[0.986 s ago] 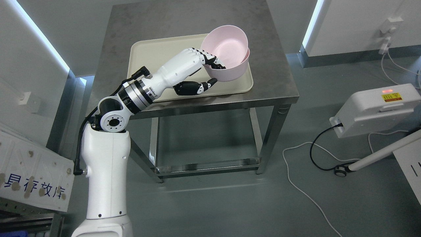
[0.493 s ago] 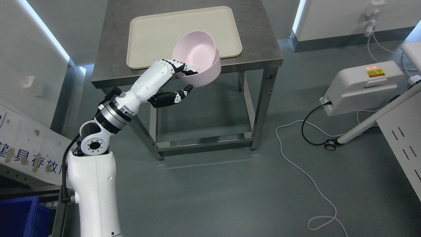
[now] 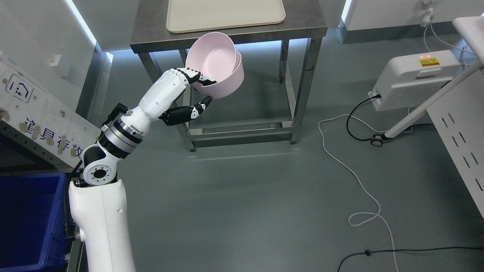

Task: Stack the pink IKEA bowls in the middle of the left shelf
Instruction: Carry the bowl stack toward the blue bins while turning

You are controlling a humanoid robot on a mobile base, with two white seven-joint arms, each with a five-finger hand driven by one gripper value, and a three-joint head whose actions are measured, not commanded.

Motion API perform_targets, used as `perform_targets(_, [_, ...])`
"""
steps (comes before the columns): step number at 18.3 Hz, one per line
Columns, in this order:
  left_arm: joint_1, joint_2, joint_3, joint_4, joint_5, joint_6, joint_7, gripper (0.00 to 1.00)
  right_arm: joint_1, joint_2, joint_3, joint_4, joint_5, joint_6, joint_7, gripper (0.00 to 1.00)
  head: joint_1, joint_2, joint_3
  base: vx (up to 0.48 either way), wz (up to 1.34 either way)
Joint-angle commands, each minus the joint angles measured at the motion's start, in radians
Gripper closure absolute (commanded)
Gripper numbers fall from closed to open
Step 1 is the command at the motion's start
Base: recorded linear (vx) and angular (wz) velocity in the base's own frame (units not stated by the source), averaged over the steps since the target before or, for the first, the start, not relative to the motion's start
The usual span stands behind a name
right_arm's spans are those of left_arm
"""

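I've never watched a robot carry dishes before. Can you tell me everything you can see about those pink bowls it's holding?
The pink bowls are two, nested one inside the other, pale pink and smooth, plastic by the look, with deep rounded walls. The inner one sits a bit askew, so both rims show on the right side. They are tilted, with the opening facing up and toward the camera, and look empty. The left hand grips them at the near rim, fingers hooked inside, thumb under the wall. They hang in the air in front of the table, off the tray.
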Motion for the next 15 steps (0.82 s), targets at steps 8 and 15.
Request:
perform_targets(8, [0.013, 0.018, 0.011, -0.07, 0.027, 0.0, 0.0, 0.96, 0.0, -0.017, -0.005, -0.017, -0.002, 0.001, -0.001, 0.0, 0.0, 0.0, 0.0, -0.366, -0.01])
perform_targets(15, [0.009, 0.018, -0.011, -0.091, 0.041, 0.0, 0.006, 0.96, 0.0, -0.017, -0.005, -0.017, -0.002, 0.001, -0.001, 0.0, 0.0, 0.0, 0.0, -0.356, 0.07])
